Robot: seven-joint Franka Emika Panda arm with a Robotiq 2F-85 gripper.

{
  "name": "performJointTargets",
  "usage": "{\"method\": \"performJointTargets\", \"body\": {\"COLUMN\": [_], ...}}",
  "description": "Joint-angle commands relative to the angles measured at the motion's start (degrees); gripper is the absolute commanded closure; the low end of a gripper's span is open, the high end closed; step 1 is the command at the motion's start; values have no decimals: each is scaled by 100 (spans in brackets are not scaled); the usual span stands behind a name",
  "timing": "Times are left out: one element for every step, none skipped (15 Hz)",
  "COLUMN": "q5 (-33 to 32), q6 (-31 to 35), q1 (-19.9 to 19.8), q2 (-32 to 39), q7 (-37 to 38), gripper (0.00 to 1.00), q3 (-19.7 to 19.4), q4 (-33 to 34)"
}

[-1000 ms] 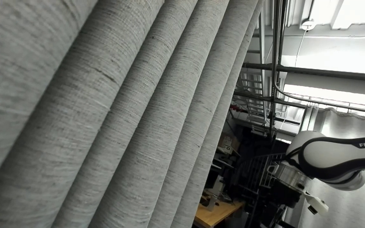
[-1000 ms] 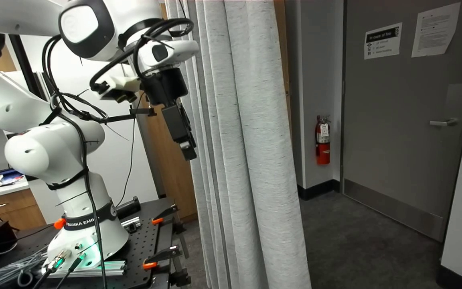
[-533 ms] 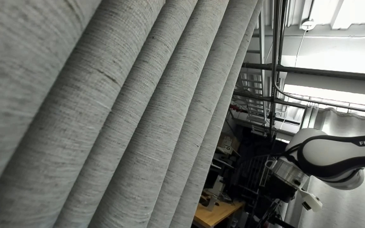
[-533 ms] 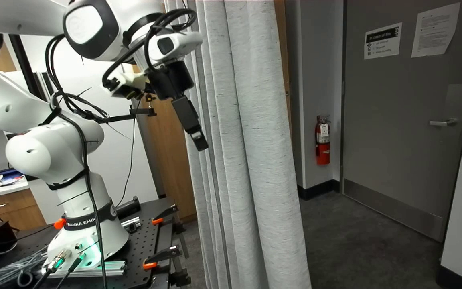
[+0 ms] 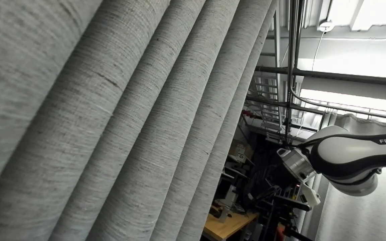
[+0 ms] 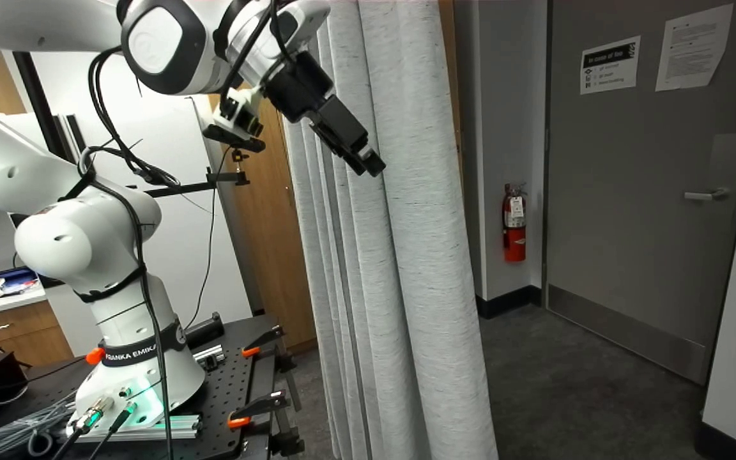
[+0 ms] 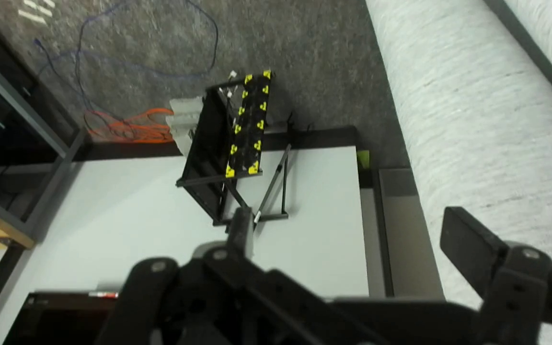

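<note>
"Where does the gray curtain [image 6: 435, 275] hang?"

"It falls in long vertical folds near a black perforated table [image 6: 230, 358], and it shows in both exterior views. In the wrist view it slants down the right side."

"How does the gripper [image 7: 348, 220] stand next to it?"

"Tilted downward, with its jaws spread wide. In the wrist view a finger [image 7: 472, 249] overlaps the curtain, though I can't tell whether they touch."

"What carries it?"

"A white Franka arm [image 6: 55, 246], its base standing on that table. Two clamps [image 6: 262, 405] with orange ends sit along the table's edge."

"And farther out?"

"Beyond the curtain, in an exterior view, a red fire extinguisher [image 6: 514, 230] is mounted beside a gray door [image 6: 630, 243], which has a lever handle [image 6: 706, 195] and two paper notices [image 6: 611, 66]."

"Anything behind the jaws in the wrist view?"

"A black frame [image 7: 249, 124] with yellow marks in front of a white wall panel [image 7: 319, 239], and a tangle of orange cable [image 7: 132, 138] on the gray floor [image 7: 314, 48]."
</note>
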Motion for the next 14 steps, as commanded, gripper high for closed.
{"method": "performJointTargets", "body": {"q5": [218, 229, 223, 200, 166, 156, 171, 99, 99, 99, 100, 100, 100, 100], "q6": [756, 966, 1165, 1367, 1571, 1716, 1735, 1543, 1598, 1607, 1607, 1607, 1607, 1607], "q1": [462, 584, 715, 821, 898, 966, 988, 839, 877, 889, 889, 889, 889, 889], "q2": [110, 143, 178, 210, 260, 308, 316, 177, 210, 237, 254, 259, 259, 258], "q7": [-271, -268, -277, -272, -244, -208, -118, -73, -68, -68, -68, -68, -68, -68], "gripper": [0, 0, 0, 0, 0, 0, 0, 0, 0, 0, 0, 0, 0, 0], "q3": [-28, -20, -12, 7, 39, 51, 84, 123, 138, 145, 146, 146, 146, 146], "q4": [150, 172, 192, 211, 221, 240, 244, 118, 132, 152, 167, 173, 175, 175]}}
